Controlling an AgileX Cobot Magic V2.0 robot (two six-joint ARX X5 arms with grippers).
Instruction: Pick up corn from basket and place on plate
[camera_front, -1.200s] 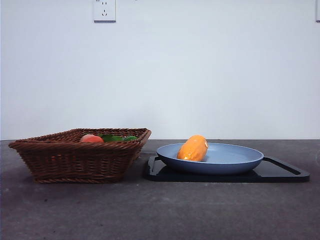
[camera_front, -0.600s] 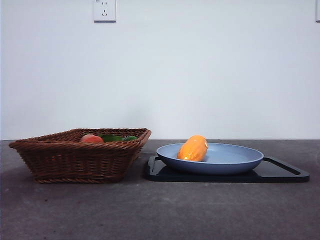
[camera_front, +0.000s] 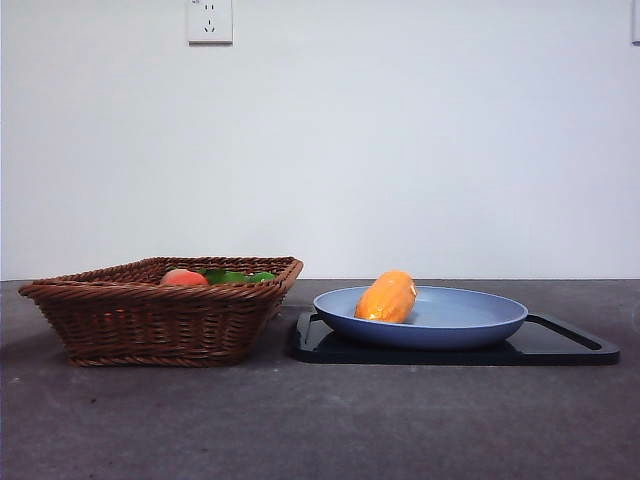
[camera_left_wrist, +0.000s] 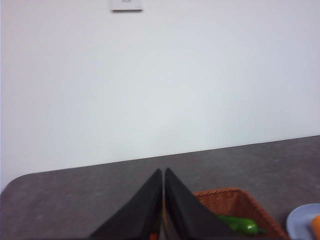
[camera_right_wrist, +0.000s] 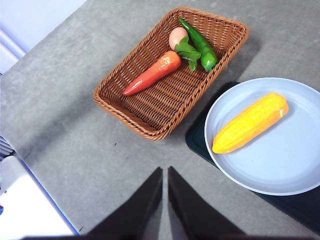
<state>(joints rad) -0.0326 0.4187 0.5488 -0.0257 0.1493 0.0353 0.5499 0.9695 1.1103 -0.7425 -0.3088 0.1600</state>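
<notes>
The orange-yellow corn lies on the light-blue plate, near its basket-side rim. The brown wicker basket stands beside the plate and holds other produce. My left gripper is shut, high above the table with the basket's corner below it. My right gripper is shut too, raised over bare table in front of the basket and plate. Neither gripper holds anything, and neither shows in the front view.
The plate rests on a flat black tray. In the basket lie a carrot, a green pepper and a pinkish round fruit. A white wall stands behind the table.
</notes>
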